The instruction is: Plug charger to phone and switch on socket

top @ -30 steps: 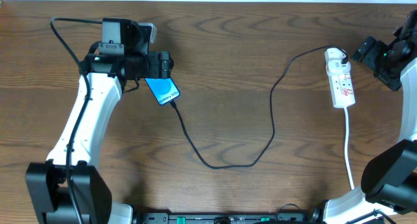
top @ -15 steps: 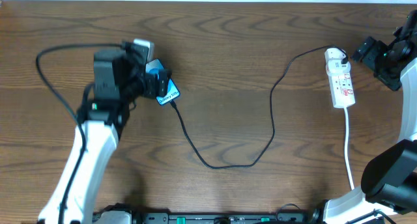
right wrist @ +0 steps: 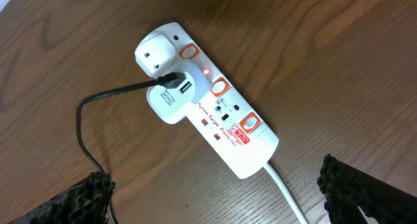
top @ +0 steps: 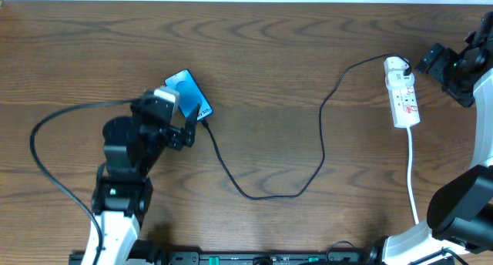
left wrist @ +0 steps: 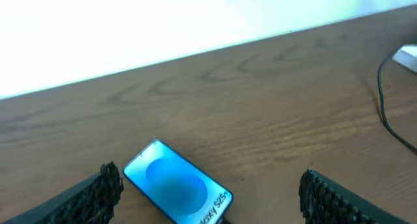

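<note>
The phone [top: 185, 92] lies flat on the table with its blue screen up, and it fills the low middle of the left wrist view [left wrist: 174, 188]. The charger [top: 269, 194], a thin black cable, runs from the phone's lower end in a loop to a white adapter [right wrist: 171, 97] plugged into the socket [top: 404, 95]. On the socket [right wrist: 225, 123] a small red light [right wrist: 206, 71] glows. My left gripper [top: 182, 117] stands open just short of the phone, holding nothing. My right gripper [right wrist: 218, 198] hangs open beside the socket.
The socket's white cord [top: 412, 172] runs toward the table's near edge at the right. Bare brown wood lies between phone and socket. The table's far edge [left wrist: 195, 51] meets a white wall.
My left arm has drawn back toward the near edge, so more of the phone's screen now shows. The phone, the cable and the right arm have stayed put.
</note>
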Controlling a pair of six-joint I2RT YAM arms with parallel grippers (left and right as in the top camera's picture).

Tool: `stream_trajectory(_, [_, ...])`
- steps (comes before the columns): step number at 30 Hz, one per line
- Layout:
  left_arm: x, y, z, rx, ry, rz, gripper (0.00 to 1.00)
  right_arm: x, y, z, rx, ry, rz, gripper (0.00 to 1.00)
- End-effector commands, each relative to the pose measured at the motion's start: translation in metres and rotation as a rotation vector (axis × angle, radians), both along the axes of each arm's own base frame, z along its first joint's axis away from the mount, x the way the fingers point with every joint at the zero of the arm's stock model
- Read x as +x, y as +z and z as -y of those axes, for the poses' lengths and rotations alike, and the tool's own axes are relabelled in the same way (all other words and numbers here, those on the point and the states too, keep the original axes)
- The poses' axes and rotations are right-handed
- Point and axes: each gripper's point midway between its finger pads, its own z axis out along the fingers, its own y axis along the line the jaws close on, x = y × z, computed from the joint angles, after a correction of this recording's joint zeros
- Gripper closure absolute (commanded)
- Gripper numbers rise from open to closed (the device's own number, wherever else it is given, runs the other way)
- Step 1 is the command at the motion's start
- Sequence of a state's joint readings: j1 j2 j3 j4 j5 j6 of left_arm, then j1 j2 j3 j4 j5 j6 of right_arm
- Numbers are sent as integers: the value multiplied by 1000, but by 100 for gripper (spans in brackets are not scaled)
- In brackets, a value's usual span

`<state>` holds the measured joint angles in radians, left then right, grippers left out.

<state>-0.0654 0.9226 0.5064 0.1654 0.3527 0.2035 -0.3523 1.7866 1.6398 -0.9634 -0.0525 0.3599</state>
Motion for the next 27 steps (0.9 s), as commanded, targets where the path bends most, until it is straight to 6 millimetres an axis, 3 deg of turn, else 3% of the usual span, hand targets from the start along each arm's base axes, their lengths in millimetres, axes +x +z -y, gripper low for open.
stream_trajectory(1, [-12, 1, -3, 24, 2, 76, 11, 2, 9, 1, -3, -13, 24, 1])
stream_trajectory(10, [-41, 1, -6, 57, 0, 294, 11, 2, 9, 1, -3, -13, 24, 1])
stream_trajectory(20, [-56, -3, -19, 64, 74, 363, 11, 2, 9, 1, -3, -13, 24, 1])
stream_trajectory(27, [-66, -18, -34, 58, 145, 378, 11, 2, 9, 1, -3, -13, 24, 1])
